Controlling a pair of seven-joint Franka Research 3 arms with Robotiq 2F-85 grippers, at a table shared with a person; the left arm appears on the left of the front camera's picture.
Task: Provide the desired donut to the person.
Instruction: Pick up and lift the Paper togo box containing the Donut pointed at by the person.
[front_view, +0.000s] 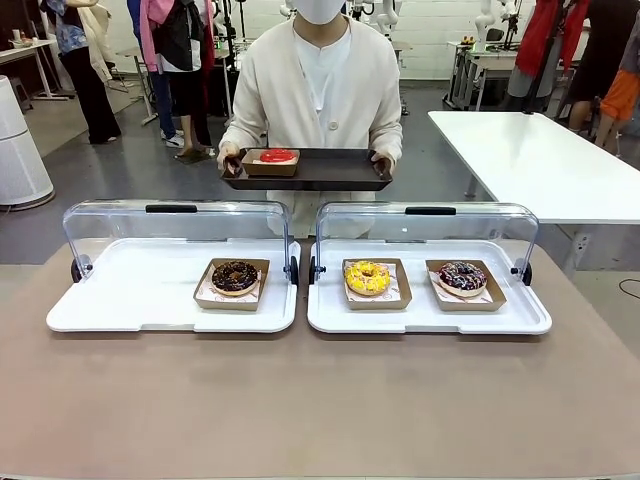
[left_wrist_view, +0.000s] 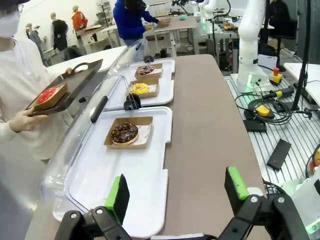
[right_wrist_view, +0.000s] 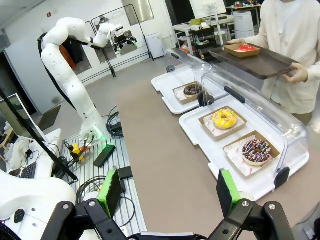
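Observation:
The person (front_view: 320, 90) in a cream cardigan stands at the far side holding a dark serving tray (front_view: 340, 178) with a red-glazed donut (front_view: 277, 156) in a cardboard box. On the table, a chocolate donut (front_view: 235, 276) lies in the left white tray (front_view: 130, 290). A yellow donut (front_view: 367, 277) and a sprinkled chocolate donut (front_view: 462, 276) lie in the right white tray (front_view: 420, 318). My left gripper (left_wrist_view: 177, 192) is open and empty, short of the chocolate donut (left_wrist_view: 125, 133). My right gripper (right_wrist_view: 168, 192) is open and empty, well back from the sprinkled donut (right_wrist_view: 256, 150).
Both white trays have clear lids (front_view: 175, 225) swung up along their far sides. A bare brown table (front_view: 320, 400) lies in front of the trays. A white table (front_view: 540, 160) stands at the back right, and other people stand farther off.

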